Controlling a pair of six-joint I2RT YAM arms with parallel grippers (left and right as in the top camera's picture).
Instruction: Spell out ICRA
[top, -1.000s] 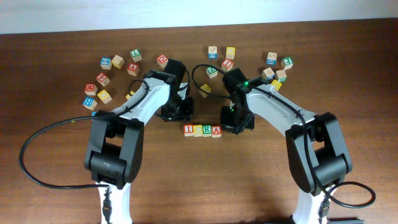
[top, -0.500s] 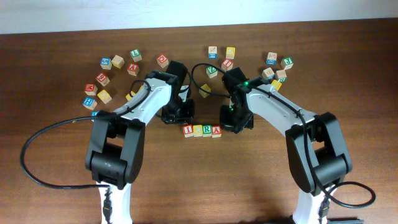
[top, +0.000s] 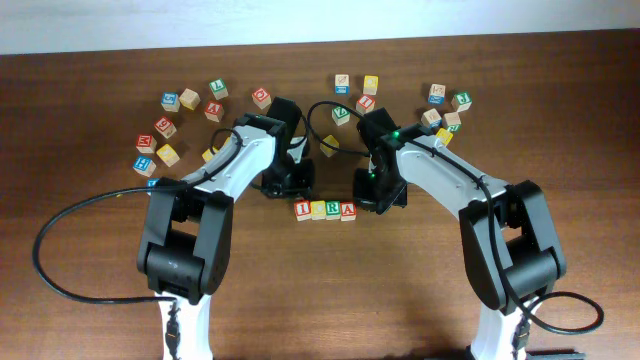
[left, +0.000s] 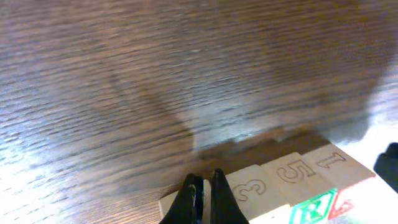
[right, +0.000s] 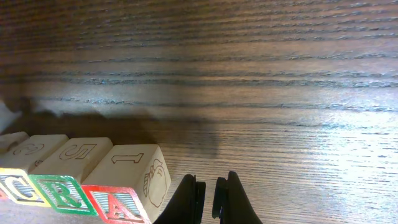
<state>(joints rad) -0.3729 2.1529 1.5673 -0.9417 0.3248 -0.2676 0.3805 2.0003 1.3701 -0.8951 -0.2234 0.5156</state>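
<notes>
Right pincer (right: 208, 194), clenched empty: A cube (right: 127, 177) lies just to its left, ending the ICRA row (top: 326, 210); left pincer (left: 203, 198), also clenched, flanks the I end.

**Grained wood and matt black plastic**

The desk (top: 90, 250) was dark wood with a plain grain and a soft sheen under the light. The ICRA (top: 326, 210) cubes were pale bare wood with painted faces. The left gripper (left: 203, 200) and right gripper (right: 208, 198) looked like matt black plastic.
</notes>
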